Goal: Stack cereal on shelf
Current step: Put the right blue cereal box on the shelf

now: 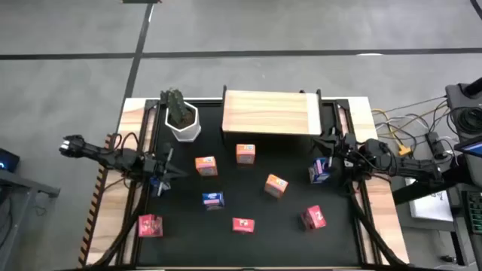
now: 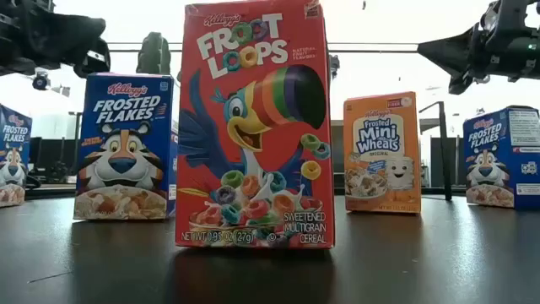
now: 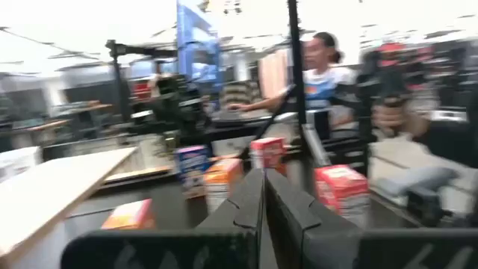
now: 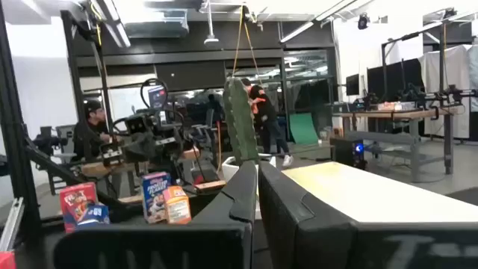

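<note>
Hard to make out first: the left wrist view is smeared, so the boxes in it are just colour blobs. In the low view a big red Froot Loops box (image 2: 253, 127) fills the middle and hides what's behind it, and a blue box (image 2: 12, 156) is cut off at the edge. From above, a third blue box (image 1: 157, 185) is mostly tucked under the left gripper (image 1: 162, 177), so I can't tell if they touch.

Both arms reach in low from the sides of the desk (image 1: 380, 218). The left gripper hangs over the mat's left edge, and the right gripper (image 1: 329, 156) is at the shelf's right front corner, just beside another blue box (image 1: 319, 170). In each wrist view the fingers are pressed together with nothing between them.

The cereal is scattered on the black mat (image 1: 263, 241) in front of the shelf (image 1: 271, 113), which shows only plain wood on top. The white pot (image 1: 184, 124), just left of the shelf, holds a green plant.
</note>
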